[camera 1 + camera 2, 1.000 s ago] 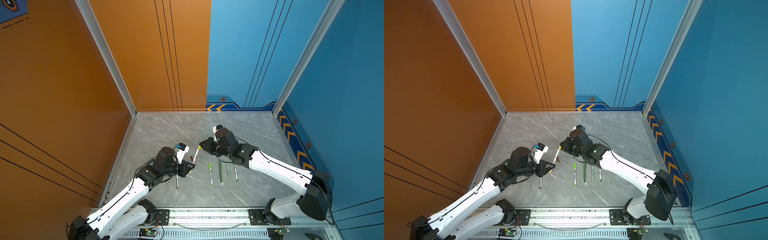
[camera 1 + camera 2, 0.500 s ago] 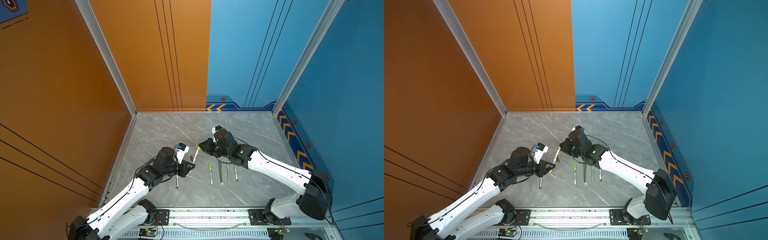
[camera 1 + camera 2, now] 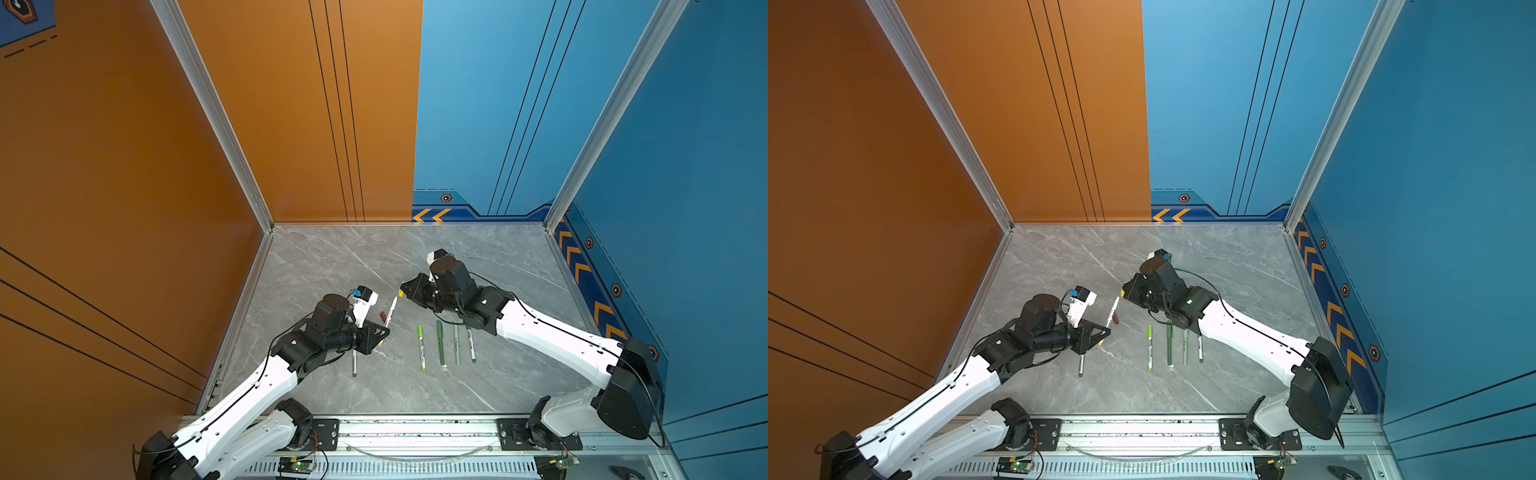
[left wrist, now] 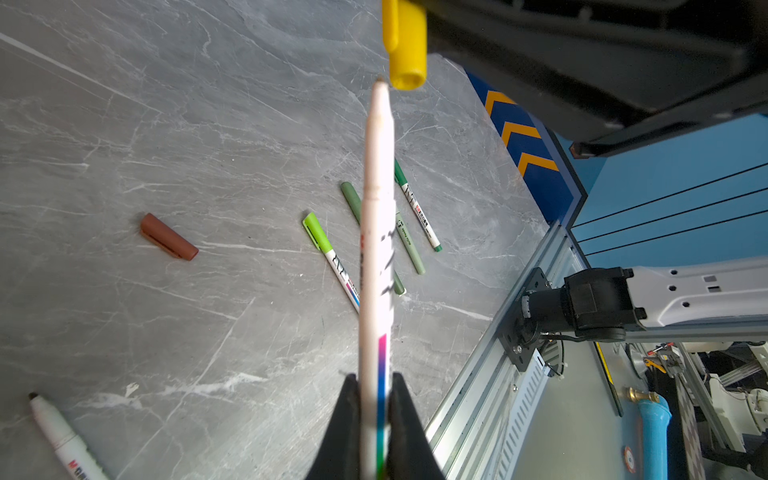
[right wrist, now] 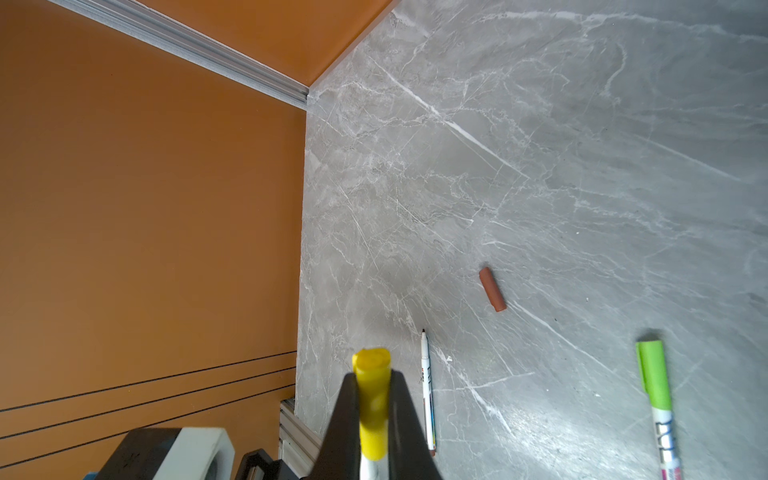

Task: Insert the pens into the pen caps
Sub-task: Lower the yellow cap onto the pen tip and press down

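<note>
**Pen tip at the mouth of the yellow cap; scarcely any change in 1 second**

The left gripper point(image 4: 374, 382) is clamped on the lower barrel of a white pen point(image 4: 376, 249), with both fingers point(image 4: 347, 419) pressed against it. The pen slants up off the table point(image 3: 332, 266) towards the right arm. The right gripper point(image 5: 374, 378) is closed on the yellow cap point(image 5: 371, 390), whose open end faces the pen.

In the left wrist view the pen's tip sits just beside the rim of the yellow cap point(image 4: 407, 50), slightly off to 1 side and not inside it. The two do not touch. In both top views a small gap shows between the white pen point(image 3: 390, 313) and yellow cap point(image 3: 401, 293), between the 2 arms.

Compared with 1 second and half a second ago, both arms stand almost where they were. Pen and cap were slightly closer then, and neither grip has altered.

Nothing on the table has shifted:
- The brown cap point(image 3: 382, 315) lies on its side near the white pen.
- An uncapped pen point(image 3: 354, 363) lies partly under the left gripper point(image 3: 384, 331).
- 4 capped pens lie side by side in a row near the right arm: a lime pen point(image 3: 421, 347), a dark green pen point(image 3: 440, 343), a pale green pen point(image 3: 457, 345) and a white pen with a green cap point(image 3: 470, 343).
</note>
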Robot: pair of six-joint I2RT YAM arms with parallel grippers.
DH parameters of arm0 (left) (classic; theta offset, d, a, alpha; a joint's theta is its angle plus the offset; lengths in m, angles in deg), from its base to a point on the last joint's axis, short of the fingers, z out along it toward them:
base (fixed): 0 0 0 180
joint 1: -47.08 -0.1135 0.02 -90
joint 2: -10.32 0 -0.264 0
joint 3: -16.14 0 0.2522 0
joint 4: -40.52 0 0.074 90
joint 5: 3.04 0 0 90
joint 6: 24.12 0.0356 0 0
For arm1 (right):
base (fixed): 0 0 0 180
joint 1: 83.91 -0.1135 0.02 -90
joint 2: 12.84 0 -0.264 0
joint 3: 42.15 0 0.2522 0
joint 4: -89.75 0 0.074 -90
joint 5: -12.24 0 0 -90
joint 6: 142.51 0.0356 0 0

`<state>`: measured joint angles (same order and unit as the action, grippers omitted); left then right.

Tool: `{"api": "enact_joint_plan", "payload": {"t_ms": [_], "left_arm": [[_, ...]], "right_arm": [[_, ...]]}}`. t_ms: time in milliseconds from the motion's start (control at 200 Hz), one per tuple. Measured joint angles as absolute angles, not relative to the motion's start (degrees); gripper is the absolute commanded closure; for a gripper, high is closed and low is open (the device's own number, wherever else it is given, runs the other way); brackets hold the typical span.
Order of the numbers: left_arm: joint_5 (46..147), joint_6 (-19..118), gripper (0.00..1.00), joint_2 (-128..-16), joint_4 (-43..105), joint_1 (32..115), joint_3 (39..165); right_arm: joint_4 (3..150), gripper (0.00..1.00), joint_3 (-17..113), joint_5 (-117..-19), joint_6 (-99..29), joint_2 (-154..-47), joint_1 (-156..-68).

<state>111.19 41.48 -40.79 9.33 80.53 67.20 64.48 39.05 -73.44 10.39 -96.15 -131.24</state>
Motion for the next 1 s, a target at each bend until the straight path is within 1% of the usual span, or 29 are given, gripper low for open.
{"api": "enact_joint_plan", "payload": {"t_ms": [400,1001], "left_arm": [[111.2,41.5,1.0,-41.2,9.3,80.5,67.2],[111.2,41.5,1.0,-42.0,9.4,80.5,67.2]], "right_arm": [[64.5,1.0,40.6,-73.2,10.3,-99.1,-131.2],[64.4,1.0,41.8,-73.3,9.0,-99.2,-131.2]]}}
